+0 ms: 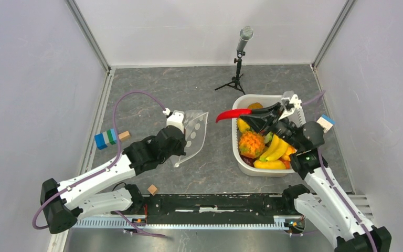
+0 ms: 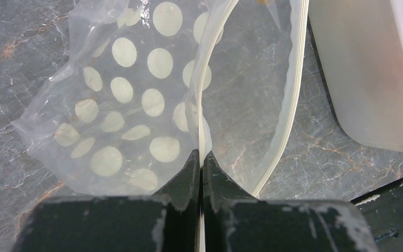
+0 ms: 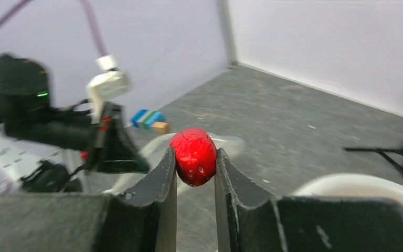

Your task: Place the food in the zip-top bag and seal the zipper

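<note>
Now, left fingers point(image 2: 189, 176) pinching clear white-dotted zip-top bag point(image 2: 136, 100), right fingers point(image 3: 165, 176) clamping glossy red pepper point(image 3: 193, 156)

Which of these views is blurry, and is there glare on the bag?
Right wrist view: blurred, the left arm and blocks smeared, the red chilli fairly sharp. Left wrist view: crisp, only mild sheen on the zip-top bag. Top view: sharp, evenly lit.

The bag point(image 2: 136, 105) is clear with white dots, the pepper point(image 3: 193, 156) red, the basket point(image 1: 236, 148) white.
</note>
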{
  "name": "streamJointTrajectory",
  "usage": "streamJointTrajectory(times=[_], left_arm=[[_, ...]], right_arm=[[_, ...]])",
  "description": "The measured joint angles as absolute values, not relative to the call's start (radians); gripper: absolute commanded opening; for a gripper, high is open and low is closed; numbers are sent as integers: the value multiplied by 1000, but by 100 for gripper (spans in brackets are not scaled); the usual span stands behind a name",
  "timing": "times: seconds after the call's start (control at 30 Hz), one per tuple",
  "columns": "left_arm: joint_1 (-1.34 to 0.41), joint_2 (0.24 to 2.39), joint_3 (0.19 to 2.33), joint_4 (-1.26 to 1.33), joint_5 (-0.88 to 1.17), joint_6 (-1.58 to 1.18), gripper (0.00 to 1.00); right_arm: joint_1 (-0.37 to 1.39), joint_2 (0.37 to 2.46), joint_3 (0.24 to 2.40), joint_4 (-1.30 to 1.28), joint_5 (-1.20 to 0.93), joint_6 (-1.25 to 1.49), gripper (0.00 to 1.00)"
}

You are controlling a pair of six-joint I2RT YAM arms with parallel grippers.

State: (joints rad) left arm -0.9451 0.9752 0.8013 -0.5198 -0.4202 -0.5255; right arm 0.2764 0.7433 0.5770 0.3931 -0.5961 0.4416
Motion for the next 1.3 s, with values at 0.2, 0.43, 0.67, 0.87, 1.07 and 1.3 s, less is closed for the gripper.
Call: streamJointTrajectory(times=[0.2,0.43,0.67,0.87,1.07,1.3], left_arm=[[-941,976,801,-518,-389,-526,4],[-939,975,829,-523,-364,-526,4],[-938,972,893,-529,-308,-526,4],[-938,966,929,-548,-269,-526,4],[-938,939,941,-575,-271,-526,4],[-938,937,953,-579,-273,-527,4]], right_arm=[[510,751,551,515,-601,454,9],[669,845,551,473,-492,355,8],[794,938,552,456,-378,238,9],[938,1042,603,379,-232,79,18],[1002,1109,736,240,-141,-50,50],[1026,1147,834,170,-115,-107,73]])
